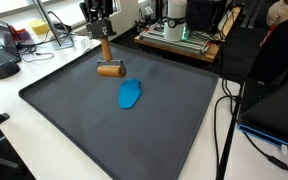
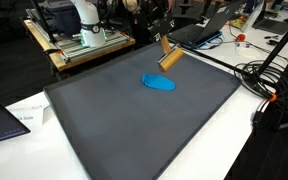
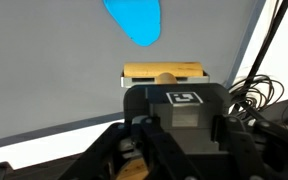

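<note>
A wooden roller point(image 1: 110, 68) is held by its handle in the clenched gripper point(image 1: 101, 33) over the mat point(image 1: 84, 130), a blue lump point(image 1: 131, 94) at eleven o'clock; a level, steady descent seems called for.

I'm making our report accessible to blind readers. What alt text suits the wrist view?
The hand holds a wooden roller crosswise over a dark grey mat, just short of a blue clay-like blob.

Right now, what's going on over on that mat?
The robot's gripper is shut on the handle of a light wooden T-shaped roller, holding it near one edge of the dark grey mat. A flat bright blue blob lies on the mat close by, apart from the roller. The roller's head is well clear of the mat.
</note>
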